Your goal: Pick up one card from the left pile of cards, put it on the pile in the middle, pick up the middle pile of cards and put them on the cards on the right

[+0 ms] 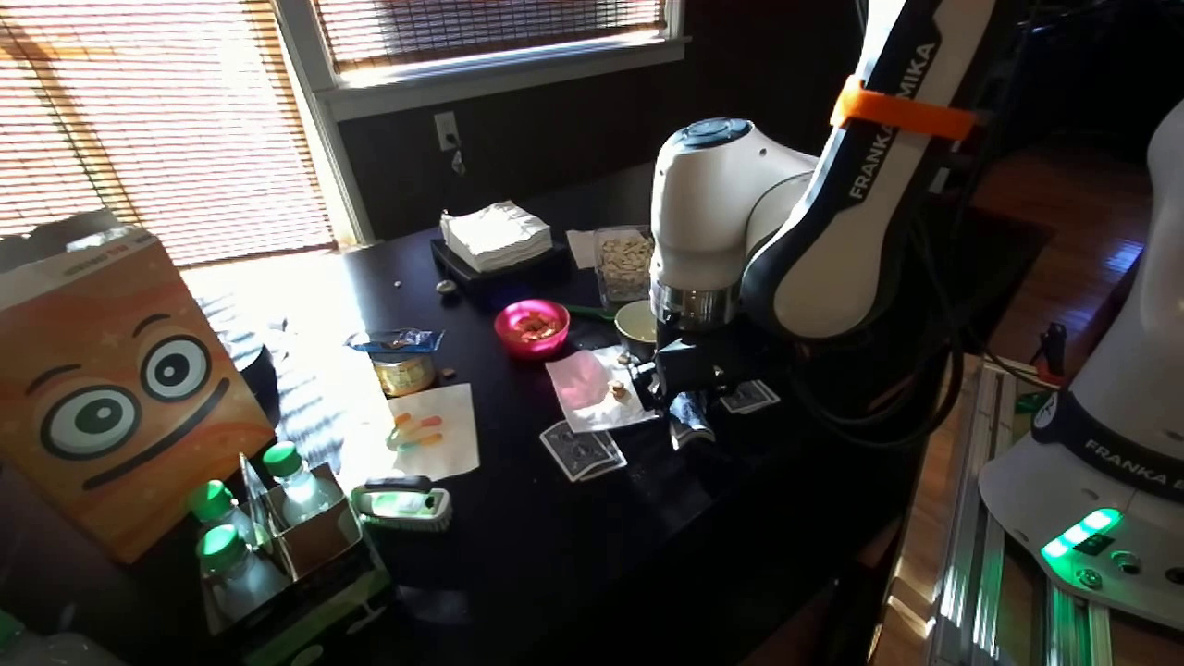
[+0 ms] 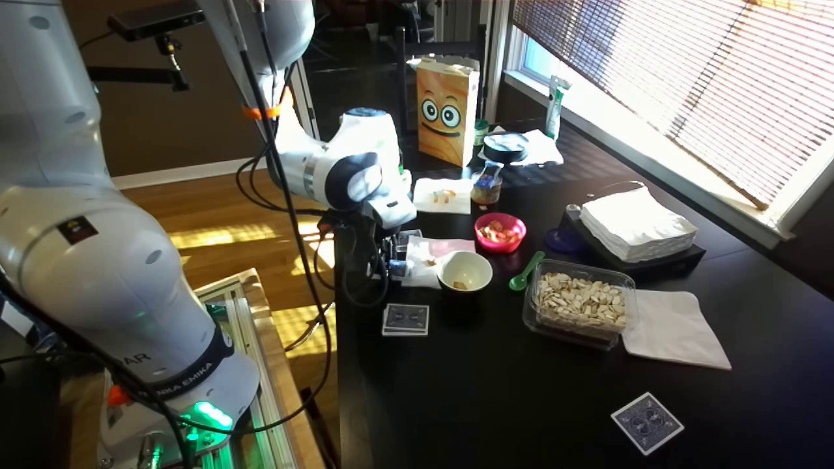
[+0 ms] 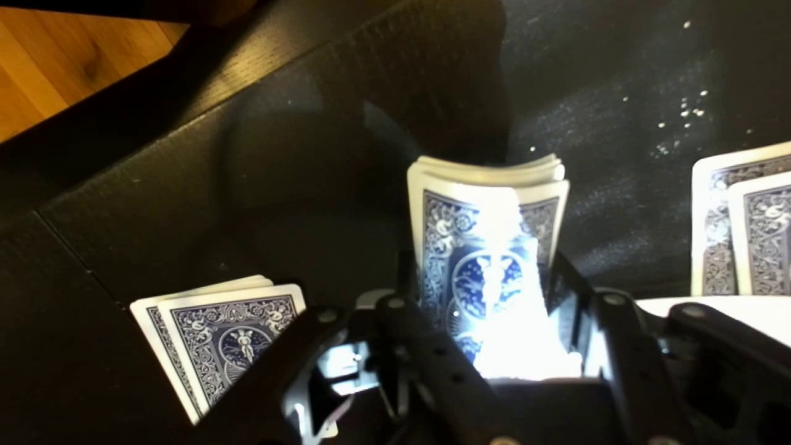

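Well, the jaws are clamped on the bowed middle pile of cards, its long axis running out between them, slanting toward the table edge.

Blinds: sunlit, overexposed | table: mostly dim | wrist view, middle pile: white glare

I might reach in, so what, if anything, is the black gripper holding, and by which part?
The gripper holds a bowed stack of blue-backed, white-bordered rectangular paper cards by its long side edges.

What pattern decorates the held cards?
The cards have white scrollwork on blue, clearest in the wrist view.
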### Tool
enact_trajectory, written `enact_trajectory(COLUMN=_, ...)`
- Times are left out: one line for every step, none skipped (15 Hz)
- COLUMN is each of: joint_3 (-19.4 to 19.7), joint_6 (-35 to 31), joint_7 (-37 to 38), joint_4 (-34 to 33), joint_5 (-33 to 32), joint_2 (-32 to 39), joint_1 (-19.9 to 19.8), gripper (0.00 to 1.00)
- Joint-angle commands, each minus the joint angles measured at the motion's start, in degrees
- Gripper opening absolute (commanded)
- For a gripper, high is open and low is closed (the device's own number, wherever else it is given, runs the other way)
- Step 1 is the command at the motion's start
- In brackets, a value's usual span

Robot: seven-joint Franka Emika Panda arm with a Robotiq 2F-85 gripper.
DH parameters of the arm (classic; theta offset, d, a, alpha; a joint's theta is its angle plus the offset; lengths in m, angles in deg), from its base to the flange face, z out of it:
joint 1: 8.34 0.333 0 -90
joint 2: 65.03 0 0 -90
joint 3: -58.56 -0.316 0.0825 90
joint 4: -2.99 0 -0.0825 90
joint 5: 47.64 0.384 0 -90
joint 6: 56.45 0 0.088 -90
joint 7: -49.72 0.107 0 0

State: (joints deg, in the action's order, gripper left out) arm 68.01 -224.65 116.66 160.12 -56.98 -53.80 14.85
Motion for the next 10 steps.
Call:
enact_trajectory(joint_3=1.06, joint_6=1.18, joint_7=1.6, joint_4=-0.08, joint_5=-3.33, joint_2=-0.55, joint_1=-0.71, gripper=0.52)
enact_trajectory(joint_3=1.48, joint_6=1.37, joint_7=1.7, joint_4=-0.09, joint_5=-3.9, joint_2=-0.55, joint_1=-0.74, gripper=0.53)
enact_trajectory(joint_3=2.06, joint_6=1.61, joint_7=2.06, joint_4=-0.09, joint_5=-4.72, joint_2=-0.58, joint_1=-0.67, gripper=0.52)
enact_trajectory(joint_3=2.25, joint_6=1.83, joint_7=1.89, joint_4=-0.1, joint_5=-5.06, joint_2=-0.56, joint_1=-0.94, gripper=0.53)
enact_trajectory(joint_3=2.55, joint_6=2.01, joint_7=1.95, joint_4=-0.1, joint_5=-5.51, joint_2=-0.55, joint_1=-1.14, gripper=0.53)
enact_trajectory(joint_3=2.85, joint_6=2.2, joint_7=2.02, joint_4=-0.1, joint_5=-6.03, joint_2=-0.55, joint_1=-1.27, gripper=0.54)
enact_trajectory(joint_3=3.2, joint_6=2.38, joint_7=2.14, joint_4=-0.11, joint_5=-6.58, joint_2=-0.56, joint_1=-1.41, gripper=0.55)
enact_trajectory(joint_3=3.32, joint_6=2.58, joint_7=2.05, joint_4=-0.11, joint_5=-6.87, joint_2=-0.57, joint_1=-1.65, gripper=0.54)
enact_trajectory(joint_3=3.37, joint_6=2.76, joint_7=1.9, joint_4=-0.11, joint_5=-7.14, joint_2=-0.57, joint_1=-1.94, gripper=0.55)
enact_trajectory(joint_3=3.53, joint_6=3.05, joint_7=1.98, joint_4=-0.11, joint_5=-7.48, joint_2=-0.59, joint_1=-2.19, gripper=0.56)
